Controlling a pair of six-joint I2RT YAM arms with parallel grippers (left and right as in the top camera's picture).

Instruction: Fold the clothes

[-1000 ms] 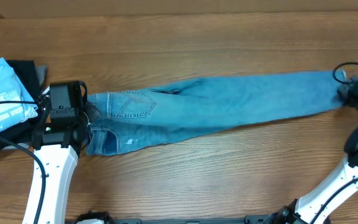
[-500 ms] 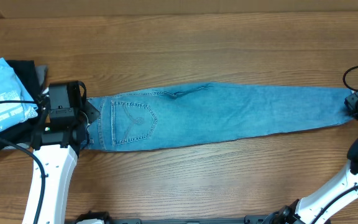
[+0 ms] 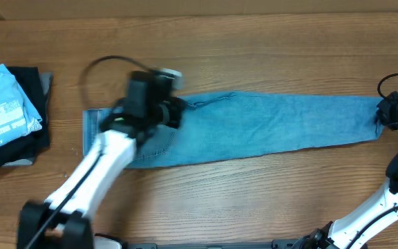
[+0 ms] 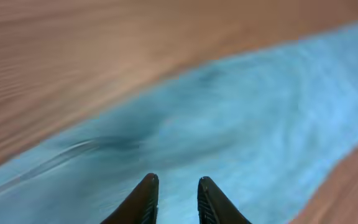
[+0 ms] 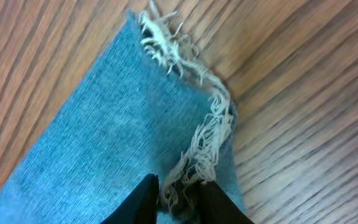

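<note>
Over at the left of the desk (image 3: 254,41), the waistband end of the jeans (image 3: 254,128) now lies on its own. Half a second ago my left arm was parked right on it. It has since let go and swung out over the seat and thigh area, fast enough that both it and its wrist view are smeared with motion. The denim itself has not shifted. It is stretched flat along the desk in one long strip, waist to the left and ankles to the right. I read the lengthwise fold and the straightening as done, so the next fold should bring one end over toward the other.

From the wrist view, the left end effector (image 4: 174,182) has its fingers only slightly parted, with nothing between them. It is passing above blue cloth, and it does not touch the cloth.

At the far end, the right end effector (image 5: 178,183) sits on the frayed hem (image 5: 197,93). White threads run between its fingers, and they are parted around that edge.

The light blue T-shirt (image 3: 2,111) and the dark garments (image 3: 26,149) under it sit well clear to the left.
</note>
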